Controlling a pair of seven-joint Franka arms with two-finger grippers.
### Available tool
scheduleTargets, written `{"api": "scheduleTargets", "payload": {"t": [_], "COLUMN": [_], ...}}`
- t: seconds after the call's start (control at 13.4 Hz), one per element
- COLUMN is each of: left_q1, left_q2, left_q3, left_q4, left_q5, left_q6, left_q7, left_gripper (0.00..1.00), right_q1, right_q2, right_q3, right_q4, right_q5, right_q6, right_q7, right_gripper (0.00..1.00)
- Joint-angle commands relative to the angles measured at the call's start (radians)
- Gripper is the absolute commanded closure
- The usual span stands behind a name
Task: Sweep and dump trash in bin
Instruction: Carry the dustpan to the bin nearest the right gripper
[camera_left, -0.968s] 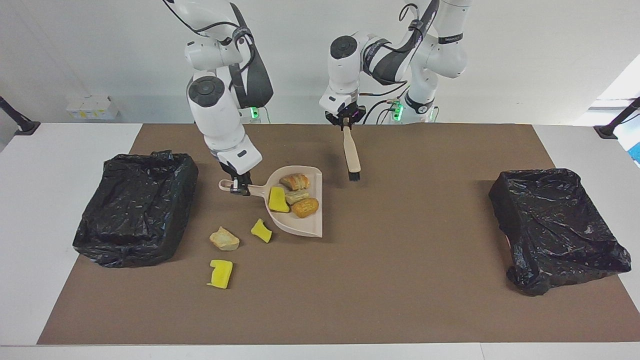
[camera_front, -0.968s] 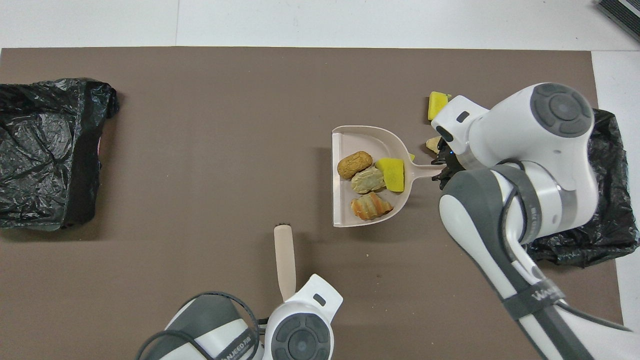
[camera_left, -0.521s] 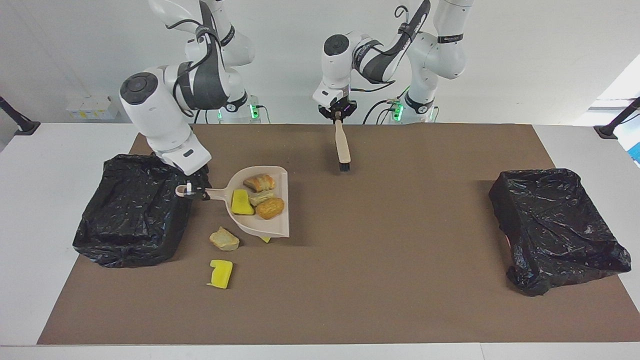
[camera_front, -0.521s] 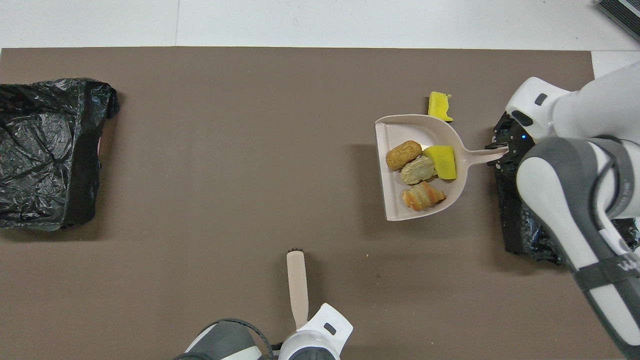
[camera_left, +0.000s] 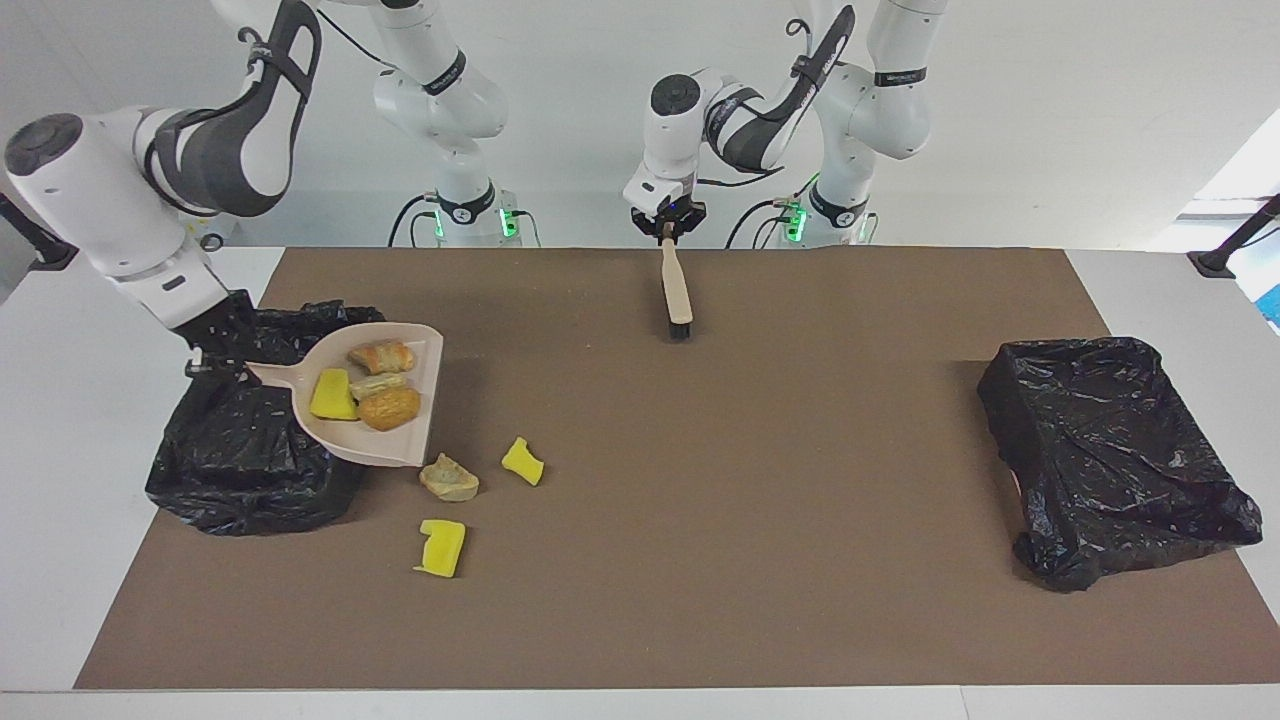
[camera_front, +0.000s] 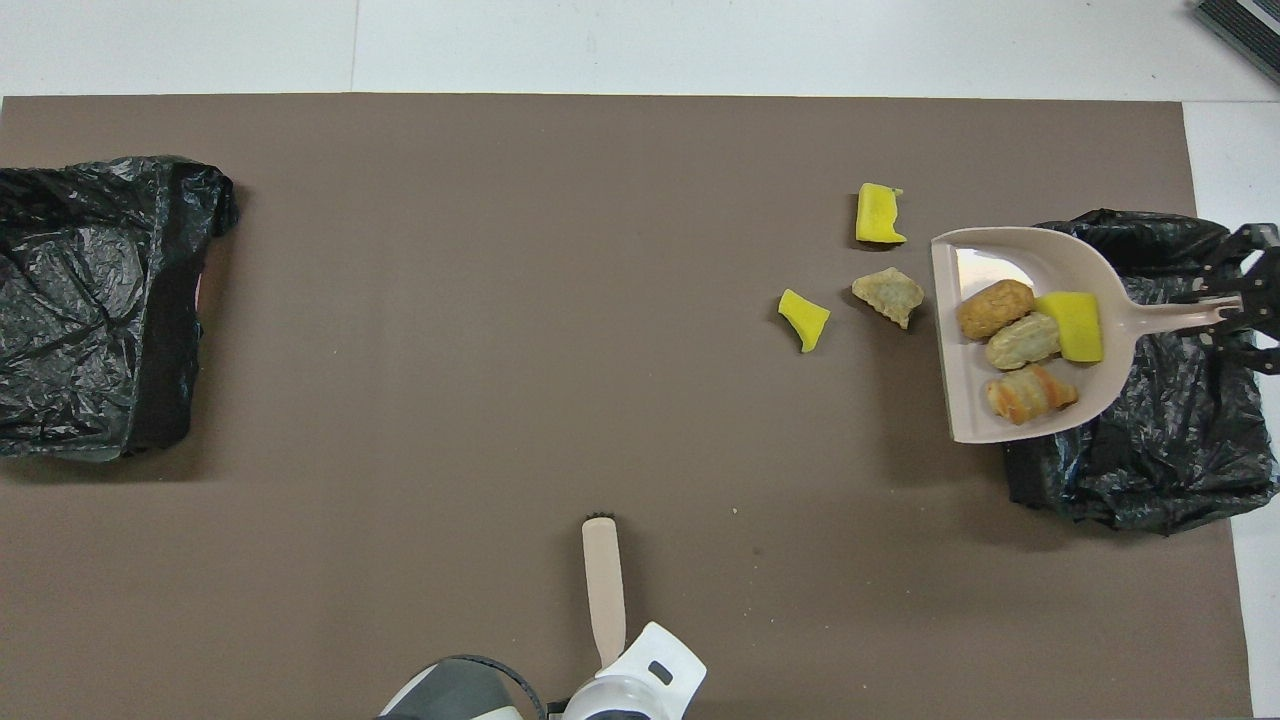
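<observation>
Carrying now: the right gripper is clamped on the handle of the dustpan, and the pan hangs in the air, part over the bin at the right arm's end of the table, part over the mat beside that bin.
Load aboard: four scraps ride in the pan, a yellow sponge chunk, a striped pastry lump, a pale lump and a round brown lump. None has tipped out that I can see.
On the mat: three scraps lie beside the bin, toward the table's middle: a crusty lump closest to it, a small yellow piece a little farther out, and a notched yellow piece farther from the robots than both.
Left side: the left gripper is clenched on the brush, bristles down, over the mat well apart from the bin; this arm waits.
Second bin: sits at the left arm's end of the table, well apart from the first bin.
Score so far: I judge roughly half done; four scraps gathered but not yet dumped.
Left to do: tip the pan into the bin, then sweep up and dump the other three.
</observation>
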Motion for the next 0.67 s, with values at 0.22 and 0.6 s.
{"api": "scheduleTargets", "payload": {"t": [0.22,0.6], "left_q1": [-0.019,-0.001], "left_q2": [-0.014,0.003], "left_q3": [0.015,0.019], "left_q4": [-0.032,-0.025], "left_q5": [-0.039,-0.064], "left_q6": [0.039,0.048], "left_q7": [0.008,0.080], "left_gripper": [1.00,0.46], "right_q1": [-0.073,-0.022], "right_q2": [-0.027,-0.059], "right_q3": [-0.002,0.009], "right_q4": [0.065,0.030], "right_q5": [-0.167,-0.519], "right_q6": [-0.040,-0.063], "right_q7": [-0.024,0.276], "right_gripper": [1.00,1.00]}}
